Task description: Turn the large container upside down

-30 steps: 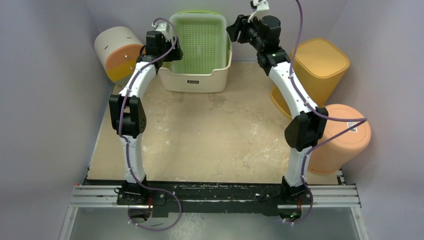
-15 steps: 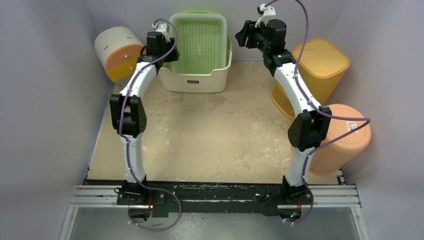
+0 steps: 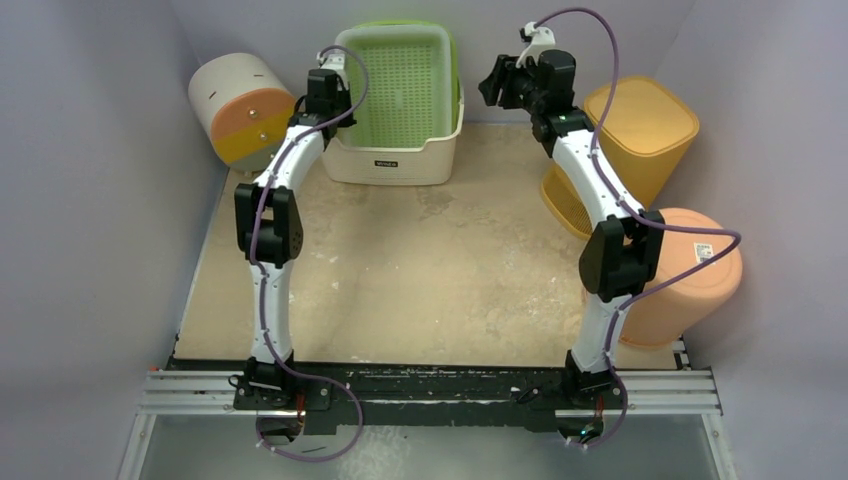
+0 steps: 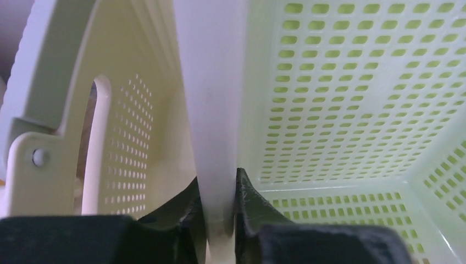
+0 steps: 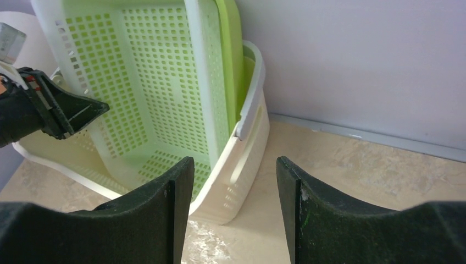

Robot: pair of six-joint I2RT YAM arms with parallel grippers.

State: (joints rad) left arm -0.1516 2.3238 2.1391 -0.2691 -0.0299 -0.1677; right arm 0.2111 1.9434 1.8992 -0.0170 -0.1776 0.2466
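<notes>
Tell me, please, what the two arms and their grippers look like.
Both the left arm and right arm have white links joined by black joint housings, with a purple cable looping loosely along each. The left gripper and right gripper have matte black fingers that taper to blunt tips.
</notes>
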